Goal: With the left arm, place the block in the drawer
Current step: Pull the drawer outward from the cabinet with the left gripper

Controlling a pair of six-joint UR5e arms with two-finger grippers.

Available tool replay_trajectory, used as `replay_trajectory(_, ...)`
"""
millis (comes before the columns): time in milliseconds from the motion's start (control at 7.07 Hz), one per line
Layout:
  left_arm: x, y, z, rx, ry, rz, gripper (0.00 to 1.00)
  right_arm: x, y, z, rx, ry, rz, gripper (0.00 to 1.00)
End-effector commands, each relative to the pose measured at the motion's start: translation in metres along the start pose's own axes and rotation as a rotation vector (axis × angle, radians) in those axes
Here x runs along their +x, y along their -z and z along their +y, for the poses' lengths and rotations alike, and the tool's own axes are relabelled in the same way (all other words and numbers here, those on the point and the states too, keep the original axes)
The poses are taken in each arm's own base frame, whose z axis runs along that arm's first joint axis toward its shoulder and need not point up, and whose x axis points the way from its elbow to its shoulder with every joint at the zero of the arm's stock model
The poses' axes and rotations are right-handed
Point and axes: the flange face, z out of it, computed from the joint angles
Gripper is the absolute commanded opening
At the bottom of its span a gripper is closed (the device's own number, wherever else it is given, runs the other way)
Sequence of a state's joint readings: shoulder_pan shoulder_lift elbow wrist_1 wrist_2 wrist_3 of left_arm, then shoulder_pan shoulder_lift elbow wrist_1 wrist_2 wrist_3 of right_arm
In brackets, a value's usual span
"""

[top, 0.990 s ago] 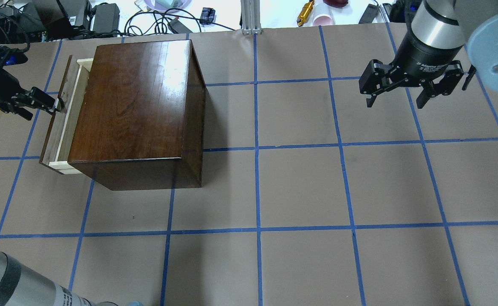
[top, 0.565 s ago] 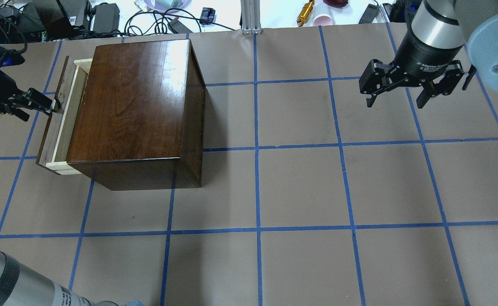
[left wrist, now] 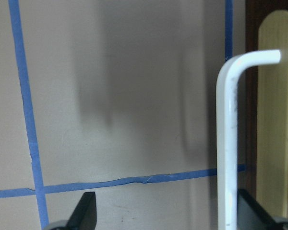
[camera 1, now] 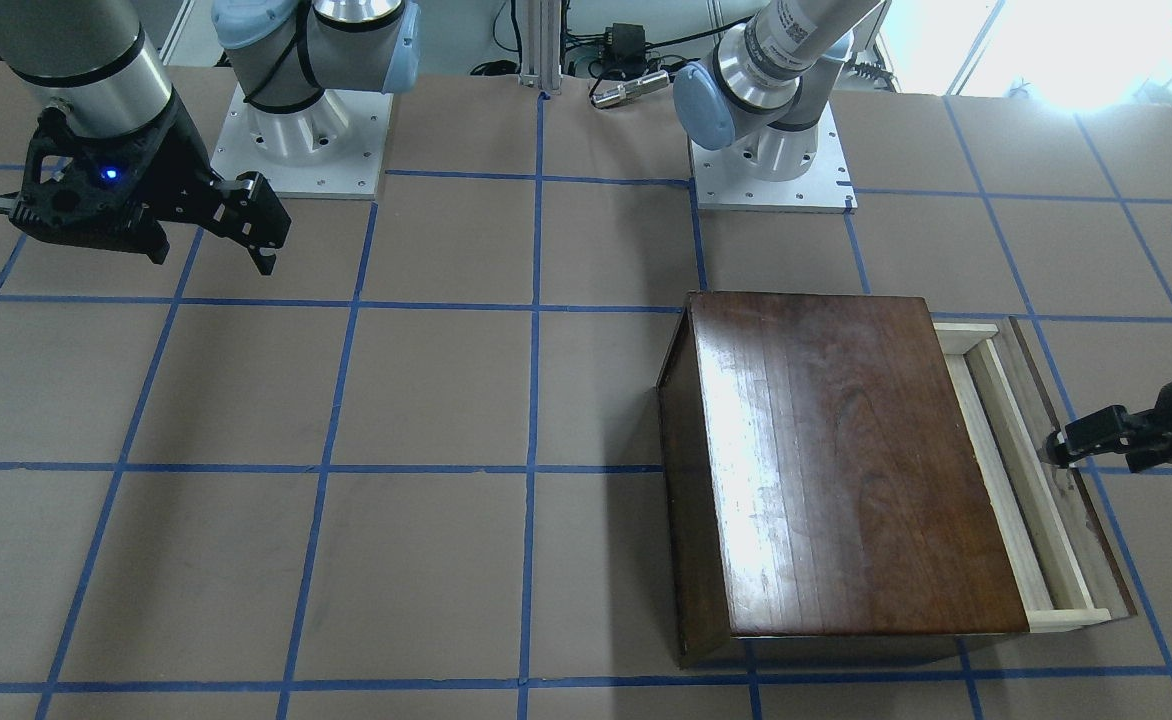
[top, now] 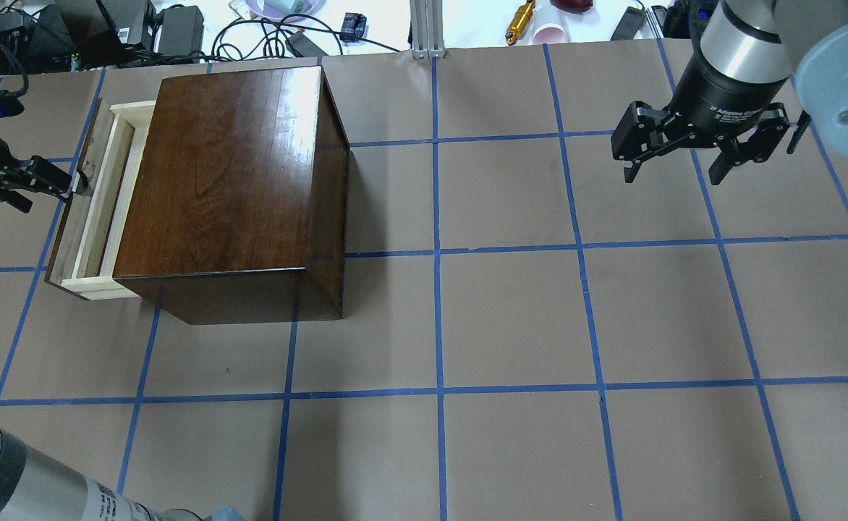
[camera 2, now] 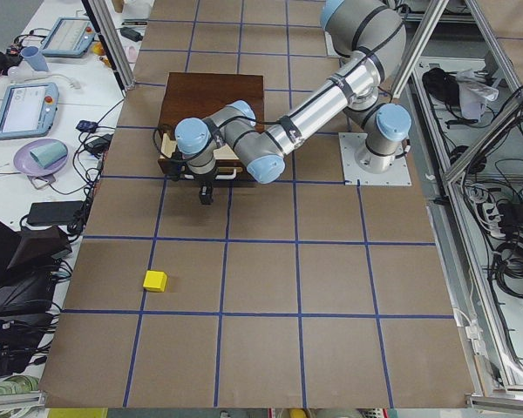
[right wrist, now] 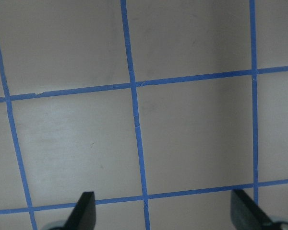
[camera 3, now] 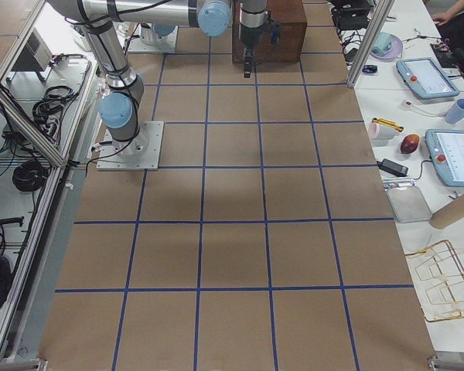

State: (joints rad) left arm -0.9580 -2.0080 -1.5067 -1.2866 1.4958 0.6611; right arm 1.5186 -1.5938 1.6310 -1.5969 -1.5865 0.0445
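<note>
Counted one block [camera 2: 154, 280], one drawer [top: 103, 210], one box [top: 229, 174], one handle [left wrist: 227, 143] and two end effectors: the left end effector [left wrist: 167, 213] and the right end effector [top: 673, 174]. Saw the block only from the exterior left camera: a small bright yellow cube, alone on the surface [top: 511, 318] in that frame's lower left, well apart from the drawer. Found the drawer partly out of the glossy dark-brown box at the overhead frame's upper left: shallow, pale raw wood, dark brown at the front. Made out clearly only in the left wrist view the white bent-rod handle, just beside one finger [left wrist: 252, 211] of the left end effector, spread wide, gripping nothing. Noted the right end effector at the overhead frame's upper right, equally wide, empty, above the matte brown surface gridded in blue.
</note>
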Motion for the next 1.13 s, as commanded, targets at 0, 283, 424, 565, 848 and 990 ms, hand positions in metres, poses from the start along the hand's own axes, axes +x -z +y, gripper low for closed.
replay_trajectory(0, -0.0035, 0.0, 0.0006, -0.002, 0.0, -0.02, 1.0, 0.0001, 0.0002, 0.0, 0.0, 0.0, 0.001, 1.0)
replay_trajectory(283, -0.0064, 0.0033, 0.0009, -0.004, -0.002, -0.053, 1.0, 0.0, 0.0002, 0.0, 0.0, 0.0, 0.0, 1.0)
replay_trajectory(424, -0.0062, 0.0042, 0.0011, -0.003, -0.004, -0.054, 1.0, 0.0001, 0.0002, 0.0, 0.0, 0.0, 0.001, 1.0)
replay_trajectory(565, -0.0061, 0.0059, 0.0011, -0.001, -0.004, -0.056, 1.0, 0.0, 0.0002, 0.0, 0.0, 0.0, 0.0, 1.0)
replay_trajectory(848, -0.0056, 0.0072, 0.0016, 0.002, -0.003, -0.057, 1.0, 0.0001, 0.0002, 0.0, 0.0, 0.0, 0.001, 1.0)
replay_trajectory(990, -0.0058, 0.0081, 0.0012, 0.004, -0.004, -0.059, 1.0, 0.0, 0.0002, 0.0, 0.0, 0.0, 0.0, 1.0)
